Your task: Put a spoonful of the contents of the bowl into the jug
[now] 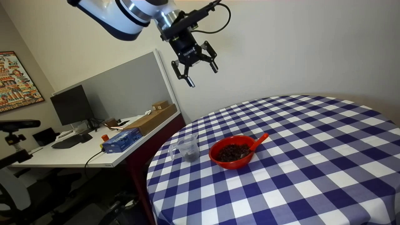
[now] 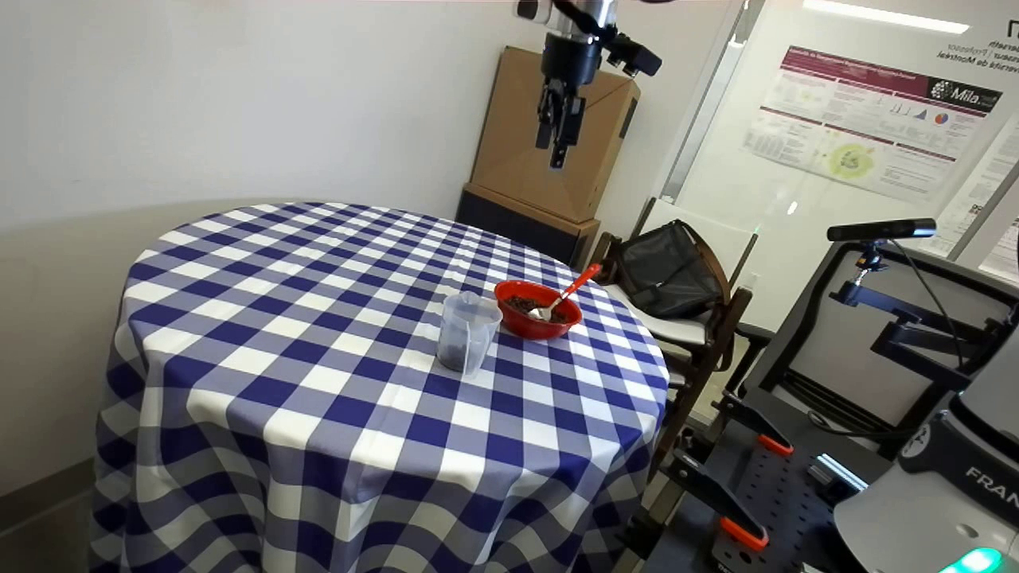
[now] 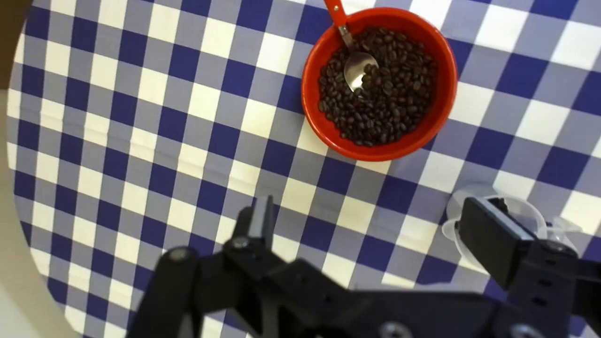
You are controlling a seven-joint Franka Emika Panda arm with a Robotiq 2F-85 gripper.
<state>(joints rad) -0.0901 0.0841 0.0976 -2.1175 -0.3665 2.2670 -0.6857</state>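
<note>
Hanging high above a blue and white checked tablecloth [image 1: 312,181], the gripper [image 1: 203,75] has its two fingers [image 3: 264,220] spread wide apart, with a big gap in the middle. It sits on the end of a white arm [image 1: 115,18] and points down, tilted a little in an exterior view.

Down on the tablecloth sits a red bowl [image 1: 231,165] with lots of small dark beans [image 3: 394,98] in it. A spoon [image 3: 354,65] leans in the bowl. Its shiny end lies on the beans and has a few beans on it, and its red handle sticks out over the edge.

Near the bowl, with a gap between them, a see-through jug [image 1: 187,148] stands up straight on the tablecloth. Something dark [image 2: 451,356] shows at the bottom of the jug, but I cannot tell what it is. In the wrist view, one finger hides part of the jug.

Farther away, in an exterior view, there is a white desk [image 1: 62,157] with a black screen [image 1: 72,104] and a blue box [image 1: 123,140] on it. A bright picture [image 1: 18,81] hangs on a wall [image 1: 14,39]. In an exterior view, a big brown box [image 2: 517,159] stands near a chair [image 2: 673,325], and a dark bag [image 2: 669,267] is on the chair.
</note>
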